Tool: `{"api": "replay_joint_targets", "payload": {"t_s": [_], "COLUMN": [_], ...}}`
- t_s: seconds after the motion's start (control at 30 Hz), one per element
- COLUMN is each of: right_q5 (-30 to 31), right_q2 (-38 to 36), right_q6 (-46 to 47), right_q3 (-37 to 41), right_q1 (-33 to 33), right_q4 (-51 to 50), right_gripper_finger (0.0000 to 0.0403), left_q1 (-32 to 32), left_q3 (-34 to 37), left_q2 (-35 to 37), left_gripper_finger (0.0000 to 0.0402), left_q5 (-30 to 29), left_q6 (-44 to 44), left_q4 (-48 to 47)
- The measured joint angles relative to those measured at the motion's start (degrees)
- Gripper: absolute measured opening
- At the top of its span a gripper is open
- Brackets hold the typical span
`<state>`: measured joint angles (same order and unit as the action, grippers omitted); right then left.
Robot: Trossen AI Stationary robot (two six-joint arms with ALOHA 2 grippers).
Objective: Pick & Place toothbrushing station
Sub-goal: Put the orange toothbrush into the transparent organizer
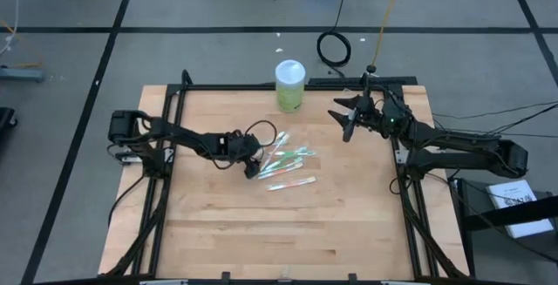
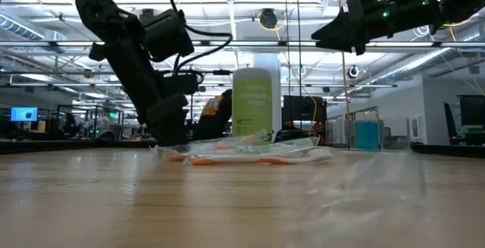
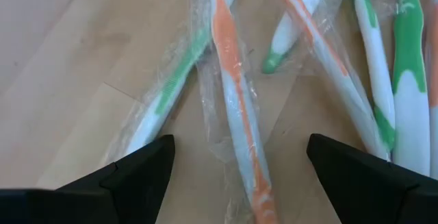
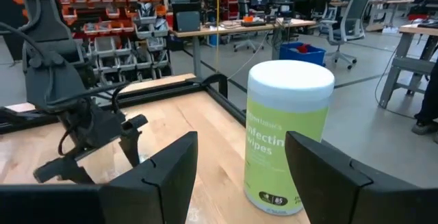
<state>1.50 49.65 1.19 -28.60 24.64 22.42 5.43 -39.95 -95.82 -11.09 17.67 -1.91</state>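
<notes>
Several thin toothbrushes [image 1: 288, 165], green-white and orange-white and each in a clear wrapper, lie flat in a loose pile on the wooden table [image 1: 218, 224]. My left gripper [image 3: 239, 176] is open and slants down low over the pile's left end. Its fingers stand either side of an orange-white toothbrush [image 3: 236, 101], and a green-white one [image 3: 171, 94] lies by one finger. In the low view the left gripper [image 2: 168, 127] is down at the table beside the pile [image 2: 250, 153]. My right gripper [image 1: 347, 119] hangs open and level, high above the table's far right, empty.
A lime-green canister with a white lid [image 1: 289, 84] stands upright at the table's far edge, behind the pile and just ahead of my right gripper [image 4: 239, 176]. A black frame rail [image 1: 174, 128] runs around the table. Bare wood lies toward the near edge.
</notes>
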Motion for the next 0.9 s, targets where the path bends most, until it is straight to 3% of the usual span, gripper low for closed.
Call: {"api": "replay_joint_targets", "payload": {"t_s": [0.27,0.6,0.9], "right_q5": [0.1,0.2,0.2], "right_q2": [0.2,0.2,0.2], "right_q6": [0.3,0.2,0.1], "right_q3": [0.0,0.0,0.0], "right_q1": [0.0,0.0,0.0], "right_q4": [0.1,0.0,0.0], "right_gripper_finger": [0.0212,0.0212,0.0212], "left_q1": [0.0,-1.0,-1.0], "left_q3": [0.0,0.1,0.1], "left_q2": [-0.9,-1.1,-0.1], "left_gripper_finger": [0.0332,0.0179,0.0086], "left_q5": [0.4,1.1,1.9], "left_q6": [2.4,3.9,1.9], "left_q4": [-0.2,-0.4,0.5]}}
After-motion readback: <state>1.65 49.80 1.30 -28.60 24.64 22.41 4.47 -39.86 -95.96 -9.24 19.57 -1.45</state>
